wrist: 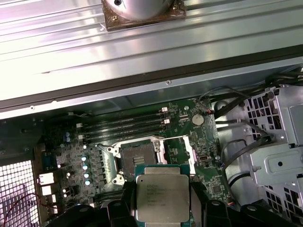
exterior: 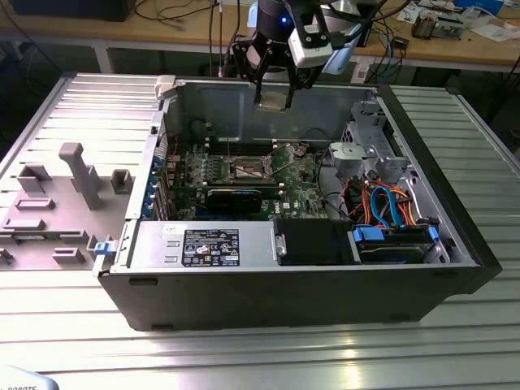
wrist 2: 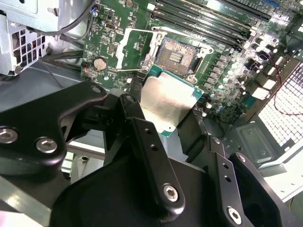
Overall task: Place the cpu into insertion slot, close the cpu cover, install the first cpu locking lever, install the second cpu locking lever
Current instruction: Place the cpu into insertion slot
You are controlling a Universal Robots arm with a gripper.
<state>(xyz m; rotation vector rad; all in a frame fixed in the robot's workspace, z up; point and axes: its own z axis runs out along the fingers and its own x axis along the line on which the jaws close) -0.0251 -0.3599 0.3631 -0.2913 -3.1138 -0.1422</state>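
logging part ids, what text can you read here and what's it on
Only "ROBOTS" can be quoted, on the pale robot part at the bottom left of the exterior view.
cpu: printed lines on its metal top, too small to read.
black label on the silver box: print too small to read.
white sticker beside it: too small to read.

Legible markings: "ROBOTS" on the pale robot part at the bottom left of the exterior view.
Printed label [exterior: 210, 247] on the power supply [exterior: 150, 244] and faint etched lines on the cpu [wrist: 162, 198] top, both too small to read.

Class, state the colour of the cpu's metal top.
The cpu top is silvery-grey; clearest in the first wrist view.
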